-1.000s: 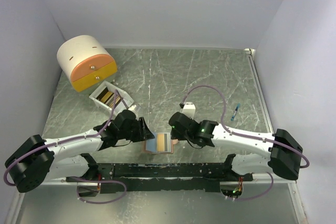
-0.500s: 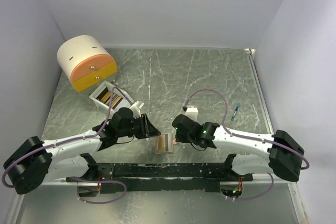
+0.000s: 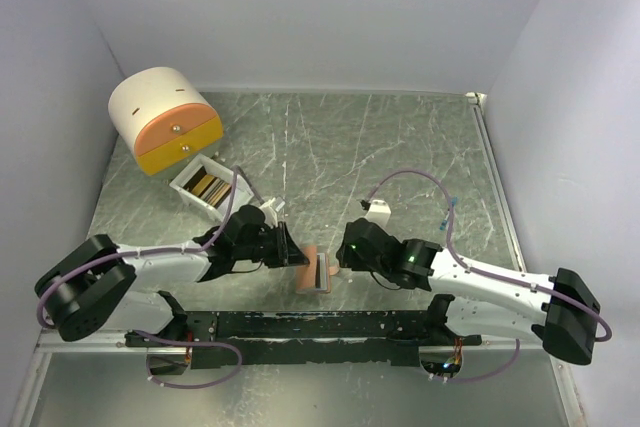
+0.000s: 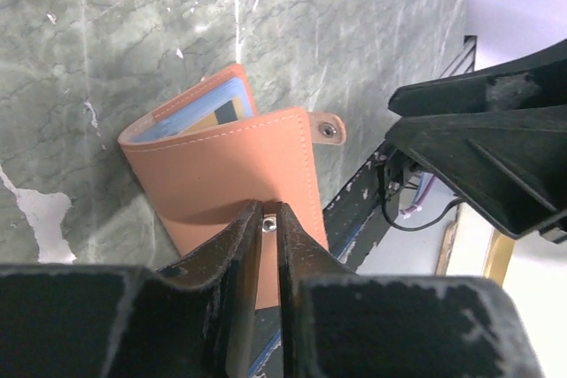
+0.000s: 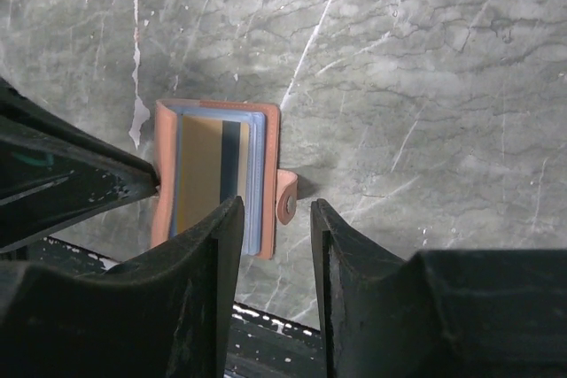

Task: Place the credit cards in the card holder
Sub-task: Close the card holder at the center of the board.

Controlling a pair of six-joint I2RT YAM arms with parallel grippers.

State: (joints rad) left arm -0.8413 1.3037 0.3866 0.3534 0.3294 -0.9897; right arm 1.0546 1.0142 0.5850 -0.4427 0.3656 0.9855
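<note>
1. left gripper (image 4: 268,215) is pressing on the outer face of the card holder's cover; jaws are narrowed to a slit with the salmon cover showing behind it; reads as a push, not a grip, moving the cover over to fold it shut.
2. card holder is sitting at the near edge of the table between the two arms, half folded; snap stud (image 4: 330,130) is pointing toward the right arm; pale blue pockets are showing through the gap.
3. a credit card (image 5: 204,170), tan-yellow with a dark stripe, is sitting in the blue pocket; looks seated, though the depth is hard to judge from here.
4. right gripper (image 5: 275,210) is hovering over the snap tab with jaws apart, one finger either side; gripping nothing; looks lined up to take the tab or press the fold, while the left is pushing the cover over.
5. remaining credit cards (image 3: 203,184) are lying in the white box (image 3: 190,195), well apart behind the left arm; so, judging by that, the task is only partly done.
6. risk: a thin cover pushed by closed fingertips may be slipping or twisting if the right pushes sideways; the next move is calling for light contact.
</note>
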